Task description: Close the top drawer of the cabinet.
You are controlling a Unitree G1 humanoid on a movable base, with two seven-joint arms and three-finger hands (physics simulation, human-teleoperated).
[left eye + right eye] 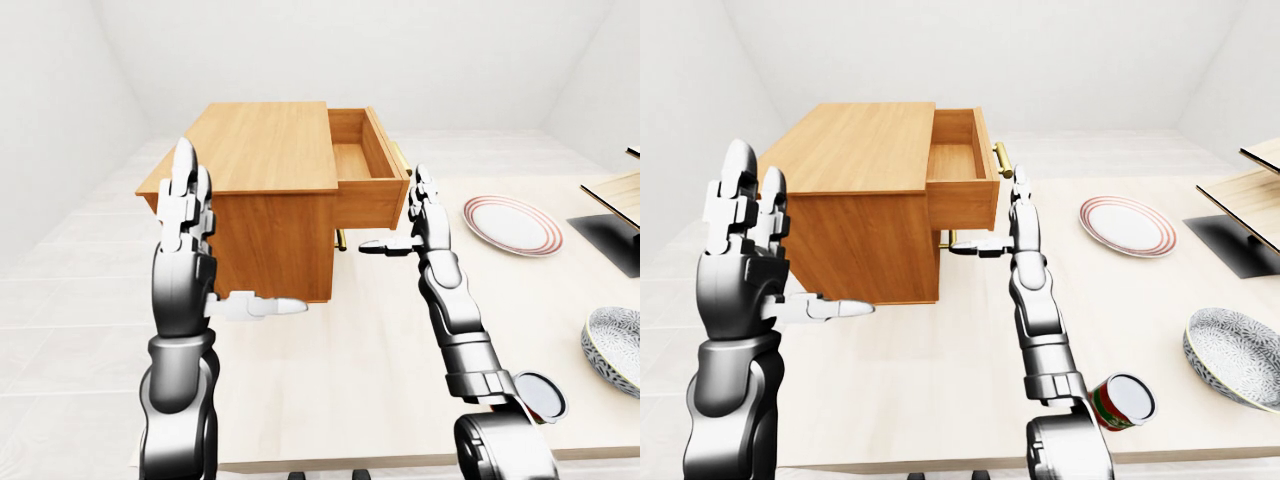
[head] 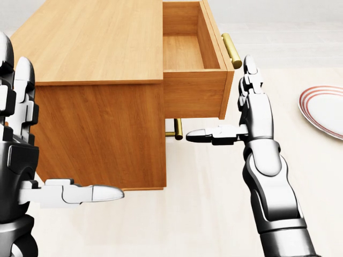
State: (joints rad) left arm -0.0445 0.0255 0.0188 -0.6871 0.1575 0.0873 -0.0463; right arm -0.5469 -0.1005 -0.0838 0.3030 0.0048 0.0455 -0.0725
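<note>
A wooden cabinet stands on the light table. Its top drawer is pulled out toward the right of the view and looks empty. A brass handle runs along the drawer front, and a lower handle shows under the drawer. My right hand is open and upright, just right of the drawer front. Its fingers are beside the handle and its thumb points left under the drawer. My left hand is open, raised at the cabinet's left side, and holds nothing.
A red-rimmed plate lies on the table to the right of the cabinet. A patterned bowl sits at the right edge. A red can lies by my right forearm. A black-based wooden stand is at the far right.
</note>
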